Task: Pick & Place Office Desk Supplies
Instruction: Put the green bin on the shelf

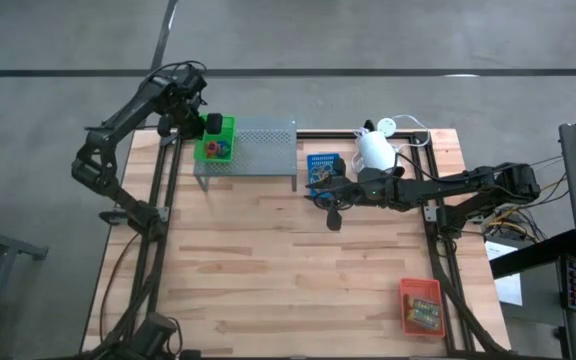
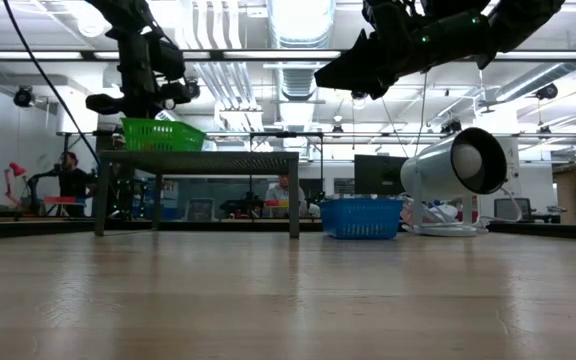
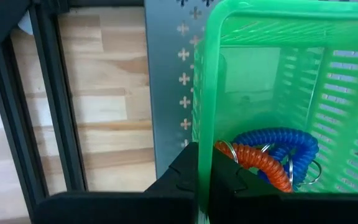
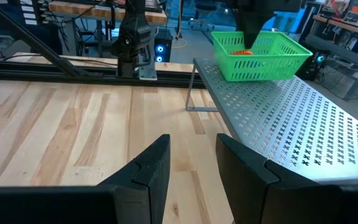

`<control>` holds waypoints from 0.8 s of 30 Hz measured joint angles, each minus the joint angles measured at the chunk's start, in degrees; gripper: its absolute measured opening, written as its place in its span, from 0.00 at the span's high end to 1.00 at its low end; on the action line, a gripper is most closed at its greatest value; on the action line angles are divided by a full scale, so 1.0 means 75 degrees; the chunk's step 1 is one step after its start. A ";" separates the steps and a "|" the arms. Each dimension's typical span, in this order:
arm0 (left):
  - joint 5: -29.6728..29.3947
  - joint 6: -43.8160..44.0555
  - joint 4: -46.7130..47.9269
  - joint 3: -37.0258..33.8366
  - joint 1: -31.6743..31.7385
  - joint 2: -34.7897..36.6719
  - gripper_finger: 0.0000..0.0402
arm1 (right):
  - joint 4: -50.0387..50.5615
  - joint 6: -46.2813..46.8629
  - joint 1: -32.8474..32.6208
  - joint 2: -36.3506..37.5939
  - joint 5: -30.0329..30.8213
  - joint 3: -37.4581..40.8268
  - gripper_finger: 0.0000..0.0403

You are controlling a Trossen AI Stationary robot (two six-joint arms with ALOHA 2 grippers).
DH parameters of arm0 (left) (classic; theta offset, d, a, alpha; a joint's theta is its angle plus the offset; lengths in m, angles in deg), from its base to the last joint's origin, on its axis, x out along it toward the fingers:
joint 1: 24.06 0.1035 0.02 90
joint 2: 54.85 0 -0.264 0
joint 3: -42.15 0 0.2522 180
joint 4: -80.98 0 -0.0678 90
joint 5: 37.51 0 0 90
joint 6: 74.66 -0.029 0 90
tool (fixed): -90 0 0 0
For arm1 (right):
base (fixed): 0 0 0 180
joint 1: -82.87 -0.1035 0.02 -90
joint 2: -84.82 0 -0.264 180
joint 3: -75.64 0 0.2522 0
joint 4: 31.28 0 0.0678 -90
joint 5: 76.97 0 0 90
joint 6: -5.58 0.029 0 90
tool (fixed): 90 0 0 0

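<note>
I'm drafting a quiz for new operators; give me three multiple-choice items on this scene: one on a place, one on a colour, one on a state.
1. Where does the green slotted plastic tray stand?
A. on the grey perforated metal shelf
B. on the bare wooden table
C. beside the white lamp

2. Which coiled loops lie in that tray?
A. two yellow
B. one blue coiled loop, one red-orange coiled loop
C. two black

3. How is the left pincer?
A. wide open above the table
B. shut on the tray's wall
C. holding the lamp

Answers: 1 A, the high view shows it at the shelf's left end. 2 B, the left wrist view shows both. 3 B, its fingers straddle the green wall.
</note>
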 joint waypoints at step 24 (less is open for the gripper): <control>0.0205 -0.0038 -0.0224 -0.0629 0.0277 -0.0006 0.81 | 0.0000 0.0000 0.0003 0.0000 0.0000 0.0001 0.68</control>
